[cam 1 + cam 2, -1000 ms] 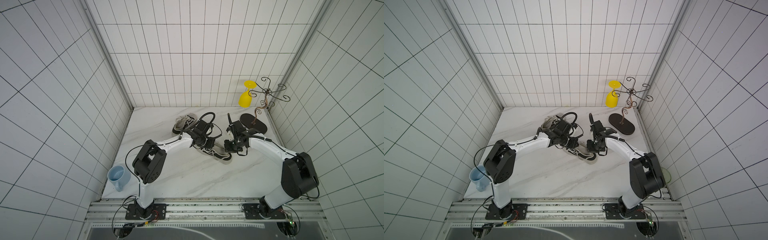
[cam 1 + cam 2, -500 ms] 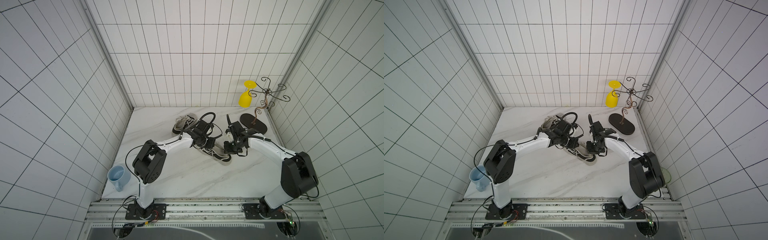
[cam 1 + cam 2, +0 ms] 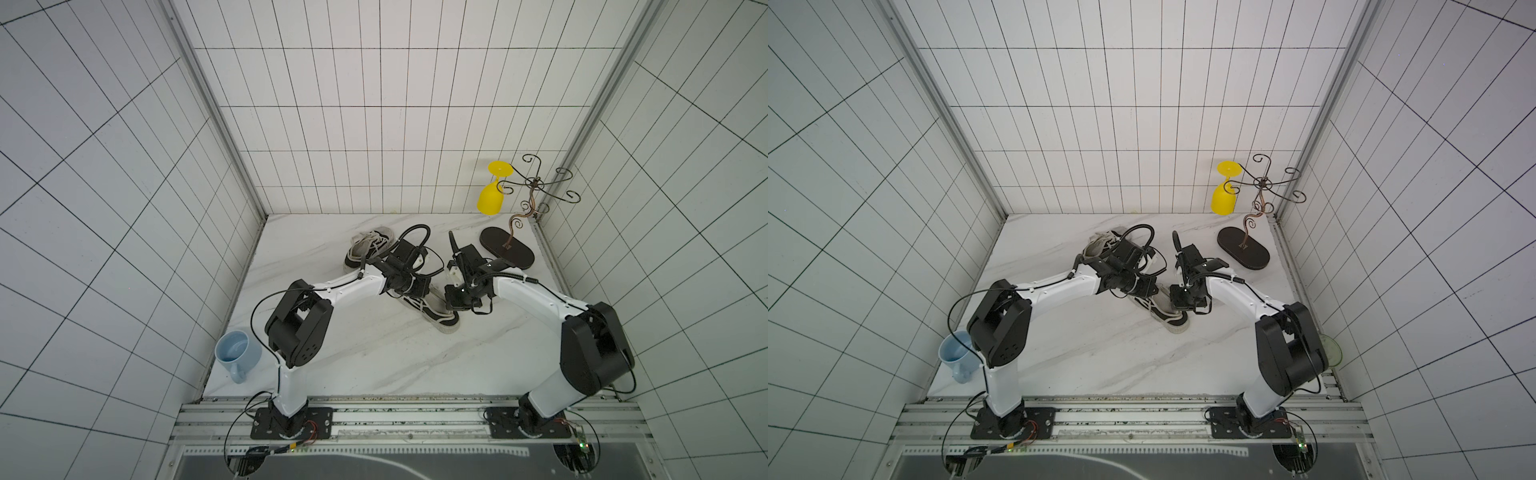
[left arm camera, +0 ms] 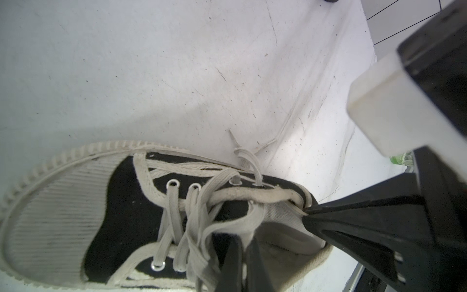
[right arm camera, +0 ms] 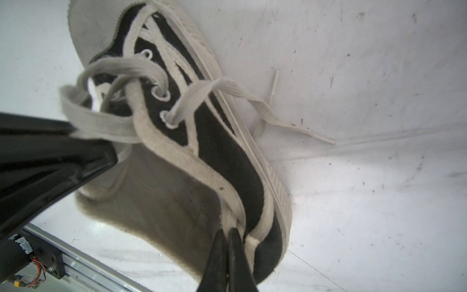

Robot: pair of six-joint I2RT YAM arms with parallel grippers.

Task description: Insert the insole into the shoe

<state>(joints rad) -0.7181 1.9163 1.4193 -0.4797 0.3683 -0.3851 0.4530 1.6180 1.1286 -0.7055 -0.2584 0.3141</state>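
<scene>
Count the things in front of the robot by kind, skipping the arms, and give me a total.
Shoes: 2
Grey insole: 1
Blue mug: 1
Yellow goblet: 1
Wire rack: 1
Greenish item, partly hidden: 1
Total: 7

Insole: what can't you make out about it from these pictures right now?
- Grey surface in the shoe mouth: insole or lining, cannot tell, either wrist view.
- Toe interior: hidden by upper and laces, both wrist views.
- Shoe mouth in both top views: covered by the left arm and right arm.
</scene>
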